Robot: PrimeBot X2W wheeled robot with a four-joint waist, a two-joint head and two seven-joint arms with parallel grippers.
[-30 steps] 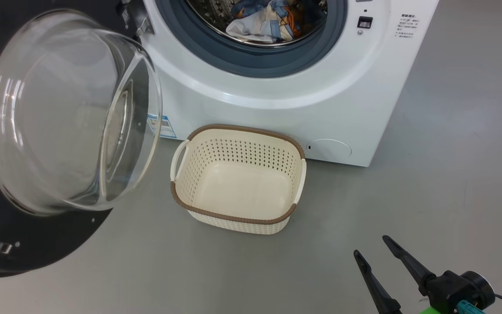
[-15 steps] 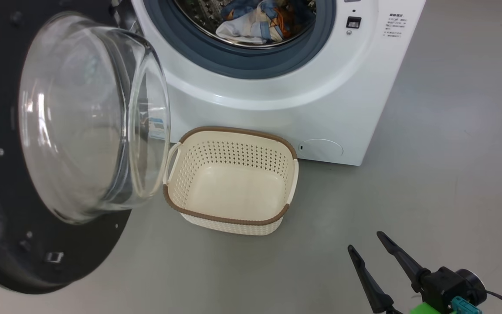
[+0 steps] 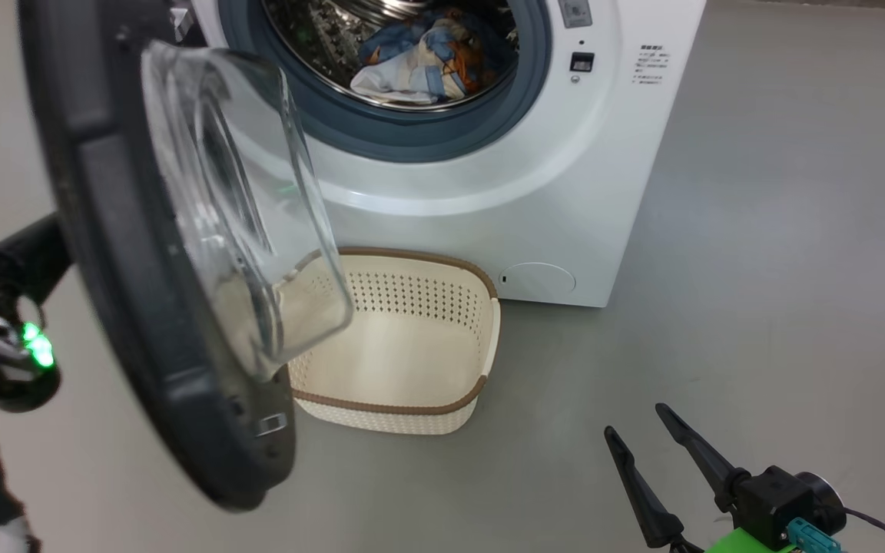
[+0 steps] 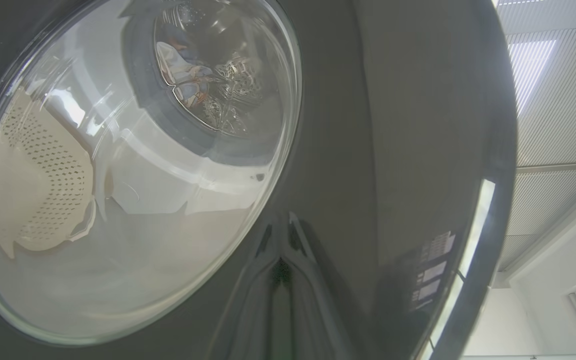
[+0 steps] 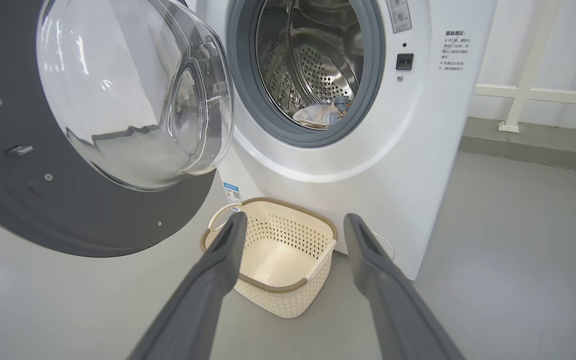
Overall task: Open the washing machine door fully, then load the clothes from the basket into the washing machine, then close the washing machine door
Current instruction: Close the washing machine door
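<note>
Head view: washing machine door [image 3: 143, 307] half-open, edge-on at left. Clothes [image 3: 419, 61] lie inside the washing machine [image 3: 565, 192]. Basket [image 3: 442, 403] sits empty on the floor [image 3: 757, 307] before it. Right hand [image 3: 633, 418] released, fingers spread.
Left wrist view: left hand [image 4: 280, 250] clenched, tips against the door's glossy outer face.
Right wrist view: spread fingers frame the basket.

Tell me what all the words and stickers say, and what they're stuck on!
No text here is clear enough to quote.
Printed text block on the washing machine front: Chinese-looking characters, too small to read.
Blue label sticker, low on the front behind the basket: too small to read.
Grey sticker above the latch: round symbols, blurred.
Pale patches on the washing machine door: reflections, not labels.
</note>
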